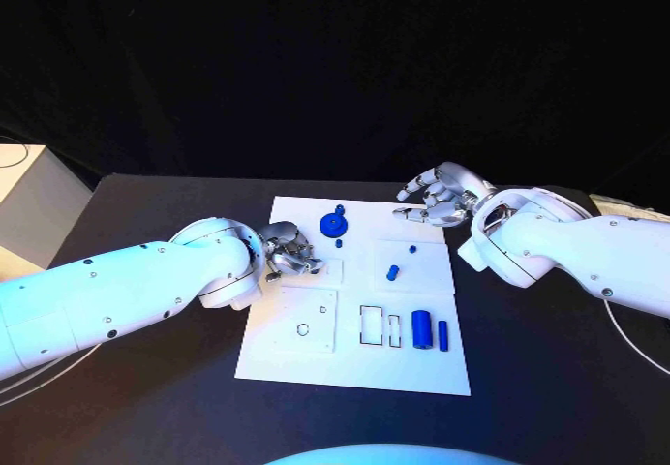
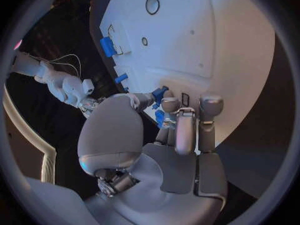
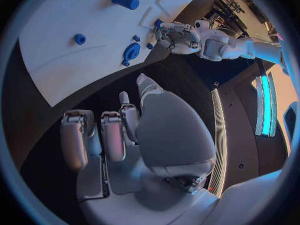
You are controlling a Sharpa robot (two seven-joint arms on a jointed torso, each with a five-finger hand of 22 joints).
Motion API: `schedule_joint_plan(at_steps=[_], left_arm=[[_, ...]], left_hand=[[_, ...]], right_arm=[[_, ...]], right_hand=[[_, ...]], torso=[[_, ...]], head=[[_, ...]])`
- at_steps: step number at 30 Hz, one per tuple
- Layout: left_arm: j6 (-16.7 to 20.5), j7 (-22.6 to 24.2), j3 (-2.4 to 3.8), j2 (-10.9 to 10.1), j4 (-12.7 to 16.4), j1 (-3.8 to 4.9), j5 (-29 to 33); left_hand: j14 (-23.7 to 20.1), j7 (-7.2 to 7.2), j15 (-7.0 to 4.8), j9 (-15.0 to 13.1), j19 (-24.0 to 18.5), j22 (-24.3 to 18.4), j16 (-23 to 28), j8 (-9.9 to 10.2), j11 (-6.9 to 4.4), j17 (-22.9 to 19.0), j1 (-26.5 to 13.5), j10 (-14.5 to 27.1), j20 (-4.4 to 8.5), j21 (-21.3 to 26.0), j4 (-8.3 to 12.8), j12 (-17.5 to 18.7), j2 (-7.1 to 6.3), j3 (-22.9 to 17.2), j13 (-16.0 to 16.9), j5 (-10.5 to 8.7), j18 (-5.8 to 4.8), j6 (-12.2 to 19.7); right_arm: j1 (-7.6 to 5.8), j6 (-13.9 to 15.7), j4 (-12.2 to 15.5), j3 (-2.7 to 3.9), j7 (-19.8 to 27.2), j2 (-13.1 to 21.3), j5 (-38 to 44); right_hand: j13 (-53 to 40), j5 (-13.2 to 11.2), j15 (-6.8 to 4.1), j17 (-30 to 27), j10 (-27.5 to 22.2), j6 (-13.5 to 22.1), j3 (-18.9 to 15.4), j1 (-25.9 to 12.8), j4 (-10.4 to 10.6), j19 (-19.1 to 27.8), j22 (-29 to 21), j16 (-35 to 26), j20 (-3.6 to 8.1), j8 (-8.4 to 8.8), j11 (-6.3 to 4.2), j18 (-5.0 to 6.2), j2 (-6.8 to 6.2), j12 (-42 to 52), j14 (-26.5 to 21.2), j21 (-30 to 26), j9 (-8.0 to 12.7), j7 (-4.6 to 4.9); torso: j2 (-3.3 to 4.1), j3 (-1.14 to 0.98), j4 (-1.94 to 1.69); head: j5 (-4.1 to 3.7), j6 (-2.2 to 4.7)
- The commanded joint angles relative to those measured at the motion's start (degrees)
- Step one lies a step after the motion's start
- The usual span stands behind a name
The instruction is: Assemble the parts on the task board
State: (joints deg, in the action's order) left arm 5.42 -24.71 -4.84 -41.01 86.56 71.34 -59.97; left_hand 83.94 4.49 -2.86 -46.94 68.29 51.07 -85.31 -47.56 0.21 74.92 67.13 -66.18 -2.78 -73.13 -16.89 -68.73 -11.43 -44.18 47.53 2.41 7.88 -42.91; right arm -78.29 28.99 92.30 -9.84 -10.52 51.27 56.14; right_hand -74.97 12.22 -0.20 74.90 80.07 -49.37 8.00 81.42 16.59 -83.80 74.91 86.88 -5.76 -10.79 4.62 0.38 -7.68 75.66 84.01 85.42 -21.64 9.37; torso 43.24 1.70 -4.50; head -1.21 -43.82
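The white task board [image 1: 300,360] lies in the middle of the black table. My left hand [image 1: 289,250] hovers at the board's left edge with curled fingers and pinches a small blue part [image 2: 159,92] at its fingertips. My right hand [image 1: 440,197] hangs over the board's far right corner, fingers loosely bent and apart, holding nothing. A round blue disc [image 1: 334,225] sits at the far end of the board, with a short blue peg [image 1: 392,272] and a small blue knob [image 1: 411,249] near the middle. A blue block [image 1: 422,327] and a blue bar [image 1: 444,334] stand at the near right.
A rectangular slot [image 1: 372,325], a ring-shaped hole [image 1: 303,330] and a small hole [image 1: 322,310] mark the near half of the board. A white cabinet [image 1: 28,203] stands off the table's far left. Bare black table [image 1: 154,397] flanks the board on both sides.
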Motion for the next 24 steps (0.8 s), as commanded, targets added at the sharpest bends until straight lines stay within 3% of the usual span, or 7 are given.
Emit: schedule_joint_plan(at_steps=[1, 9, 24], left_arm=[[-1.91, -3.81, -0.51, -0.52, -0.94, -0.51, -0.01], [-1.53, -3.87, -0.5, -0.58, -1.29, -0.51, 0.04], [-1.31, -3.84, -0.49, -0.55, -1.32, -0.51, 0.4]], left_hand=[[2.41, -0.2, -0.36, -0.85, 0.36, 0.07, -0.37, -0.51, -0.06, 3.53, 0.61, -0.56, -0.01, -0.27, 11.17, -0.44, 0.01, -10.8, 0.39, 0.4, -0.33, -0.6], [2.67, -1.05, -0.9, -0.78, 0.98, 0.88, -0.6, -1.01, -0.71, 4.09, -0.68, -1.64, 0.38, -0.59, 8.37, -1.85, 0.36, -6.68, 1.71, 0.35, -0.5, -1.74], [2.81, -1.38, -1.16, -0.69, 1.45, 1.46, -0.73, -1.17, -1.0, 4.42, -0.55, -1.94, 0.61, -0.83, 7.48, -2.35, 0.38, -4.65, 2.23, 0.35, -0.62, -2.15]], right_arm=[[0.03, -0.63, 0.08, 0.01, 0.35, 0.05, 0.18], [0.03, -0.61, 0.09, 0.01, 0.36, 0.12, 0.17], [0.03, -0.55, 0.14, 0.01, 0.36, 0.34, 0.17]], right_hand=[[-3.6, 0.21, 0.3, 9.32, -0.35, 0.41, 0.24, -0.14, -0.01, -4.0, 12.17, -0.09, -0.23, -0.06, -0.15, 0.82, 0.32, -0.1, 4.49, -0.25, 0.08, 0.08], [-3.56, 0.35, 0.3, 9.27, -0.38, 0.43, 0.26, -0.19, -0.02, -3.98, 12.15, -0.12, -0.23, -0.05, -0.15, 0.82, 0.33, -0.13, 4.48, -0.29, 0.09, 0.08], [-3.57, 0.45, 0.31, 9.27, -0.37, 0.44, 0.27, -0.32, -0.01, -4.0, 12.17, -0.12, -0.23, -0.06, -0.14, 0.82, 0.31, -0.11, 4.48, -0.26, 0.11, 0.09]], torso=[[-0.01, 0.01, -0.01], [-0.02, -0.03, 0.05], [0.01, 0.0, 0.03]], head=[[0.06, 0.02], [0.16, 0.07], [0.18, 0.06]])
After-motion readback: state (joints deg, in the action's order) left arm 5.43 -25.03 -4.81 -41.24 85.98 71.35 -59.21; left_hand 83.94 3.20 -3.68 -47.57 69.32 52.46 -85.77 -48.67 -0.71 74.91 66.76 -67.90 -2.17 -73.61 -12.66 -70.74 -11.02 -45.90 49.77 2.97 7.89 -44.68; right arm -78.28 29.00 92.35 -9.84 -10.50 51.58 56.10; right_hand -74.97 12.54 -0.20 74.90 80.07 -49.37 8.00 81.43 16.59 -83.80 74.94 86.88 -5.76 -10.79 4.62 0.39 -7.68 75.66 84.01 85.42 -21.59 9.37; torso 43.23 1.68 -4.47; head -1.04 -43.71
